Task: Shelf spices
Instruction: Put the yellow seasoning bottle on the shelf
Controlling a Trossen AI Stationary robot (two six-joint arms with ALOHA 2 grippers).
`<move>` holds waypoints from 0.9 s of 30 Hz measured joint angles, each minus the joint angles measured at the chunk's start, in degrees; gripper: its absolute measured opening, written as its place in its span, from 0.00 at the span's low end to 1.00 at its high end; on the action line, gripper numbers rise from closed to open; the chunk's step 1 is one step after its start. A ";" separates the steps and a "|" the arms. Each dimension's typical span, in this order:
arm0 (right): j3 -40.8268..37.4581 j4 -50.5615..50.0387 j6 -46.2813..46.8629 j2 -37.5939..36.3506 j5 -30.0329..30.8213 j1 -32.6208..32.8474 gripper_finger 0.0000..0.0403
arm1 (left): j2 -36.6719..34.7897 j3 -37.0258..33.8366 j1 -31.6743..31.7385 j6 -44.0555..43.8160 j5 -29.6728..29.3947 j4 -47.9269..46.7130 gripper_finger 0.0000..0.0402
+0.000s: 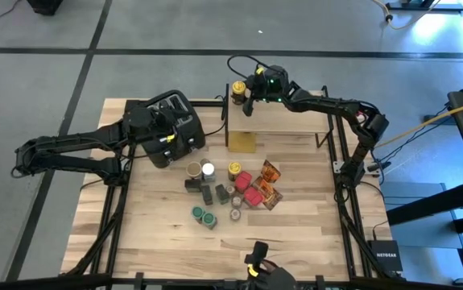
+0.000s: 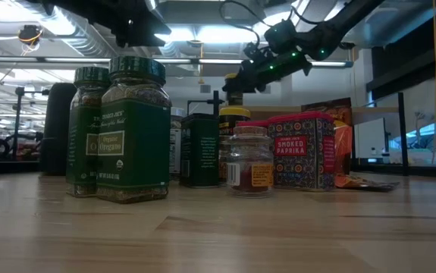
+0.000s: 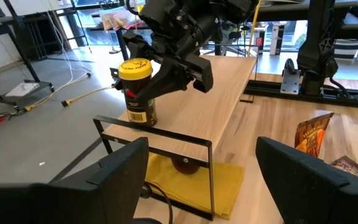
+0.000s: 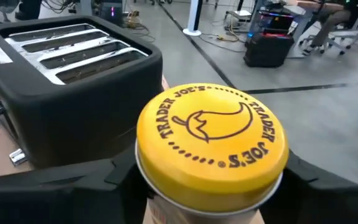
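Left wrist view: we see right end effector (image 3: 142, 87) on shelf (image 3: 222, 93), fingers around yellow-lid jar (image 3: 136, 90), maybe squeezing. Left end effector (image 1: 167, 149) open near toaster (image 1: 181, 121). Other spices (image 1: 231, 189) on desk (image 1: 295, 225).

black four-slot toaster (image 1: 184, 122) sits at the counter's (image 1: 159, 234) far left, slots up. yellow cloth (image 1: 242, 142) flat on the wood a bit to its right. grey floor all around, small netgear box (image 1: 385, 256) down past the right edge
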 joint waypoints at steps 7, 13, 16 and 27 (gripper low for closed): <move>-0.02 3.66 2.11 0.13 5.46 1.81 0.62 | 0.00 0.00 0.00 0.04 -0.01 0.14 0.72; -0.02 3.82 7.69 0.13 6.50 2.13 0.58 | 0.00 0.00 0.00 0.04 -0.01 0.15 0.72; -0.02 3.97 9.17 0.13 9.99 2.05 0.56 | 0.00 0.00 0.00 0.26 -0.01 0.15 0.72; -0.02 6.13 11.31 2.37 11.52 2.94 0.62 | 0.02 0.00 0.09 0.65 -0.01 0.52 0.72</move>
